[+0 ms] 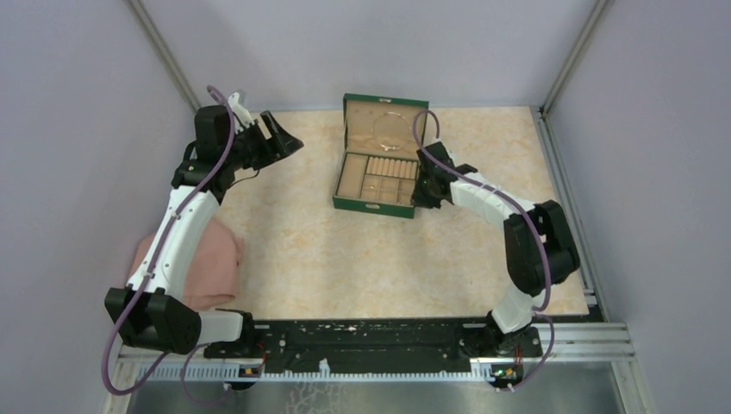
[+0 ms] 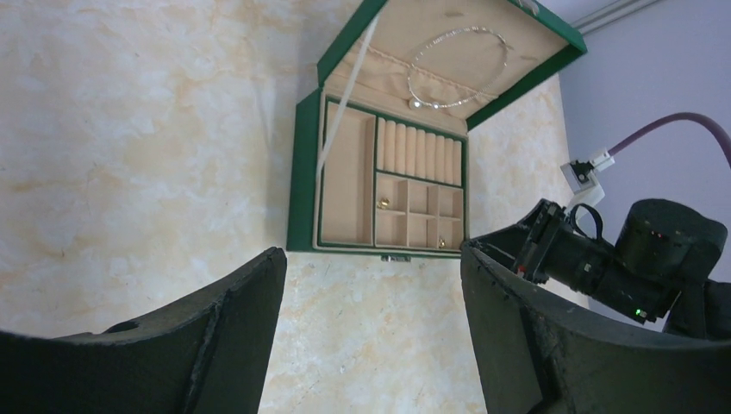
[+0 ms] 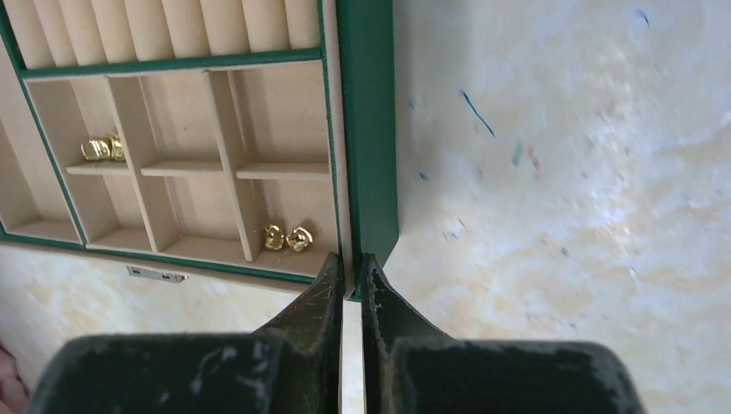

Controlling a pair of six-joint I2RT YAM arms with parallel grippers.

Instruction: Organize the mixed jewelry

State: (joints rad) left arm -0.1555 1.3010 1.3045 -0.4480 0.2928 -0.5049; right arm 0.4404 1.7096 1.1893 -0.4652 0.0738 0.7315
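Two arms rise from the near edge of the worktop. At 8 o'clock, nearest the bases, a pink cloth lies beside the left arm. Further in, toward 12 o'clock, the right fingers sit at the near right corner of the green box, pressed almost together with only a thin slit between. They nip its wall. Just past them, two gold pieces lie in the small compartment nearest that corner, and another gold pair lies in a compartment toward 9 o'clock. Beyond the ring rolls, a thin chain loops across the raised lid. At 10 o'clock, the left fingers hover spread wide, well apart from the box.
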